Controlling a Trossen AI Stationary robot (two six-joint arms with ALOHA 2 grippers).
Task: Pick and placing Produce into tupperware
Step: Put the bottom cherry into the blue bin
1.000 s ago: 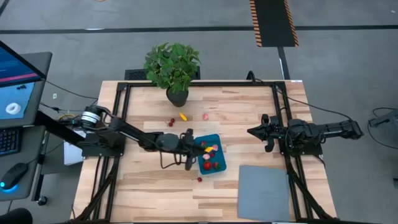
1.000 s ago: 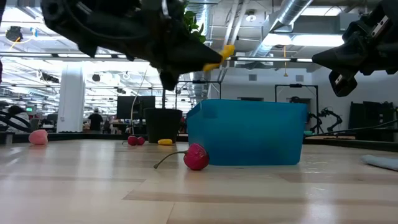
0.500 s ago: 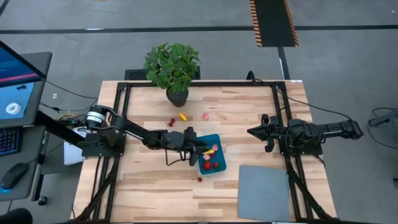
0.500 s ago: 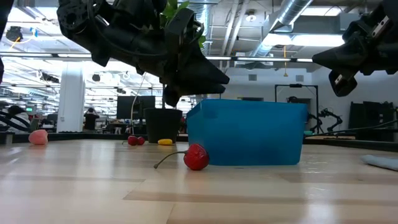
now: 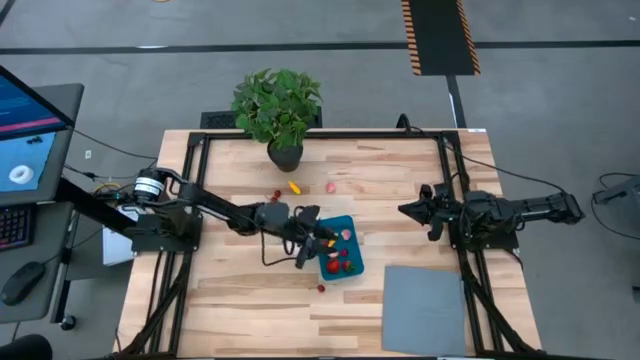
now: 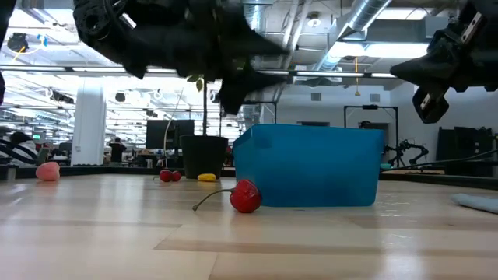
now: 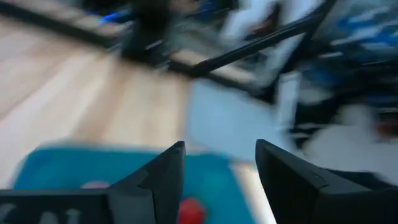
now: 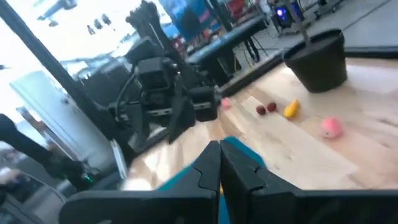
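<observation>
The left hand (image 5: 312,240) hangs with fingers spread and empty, as far as the blurred wrist view lets me judge, over the 9 o'clock rim of the tupperware (image 5: 340,268), which sits mid-table holding several pieces of produce (image 5: 340,252). Loose produce lies either side of it: a red stemmed piece (image 5: 321,288) just off the tub's 6 o'clock corner, and a yellow piece (image 5: 294,186), two dark red ones (image 5: 275,196) and a pink one (image 5: 331,186) toward 12 o'clock near the potted plant (image 5: 279,115). The left hand is far nearer to all of these than the right hand (image 5: 412,210), which waits pressed together well off at 3 o'clock.
</observation>
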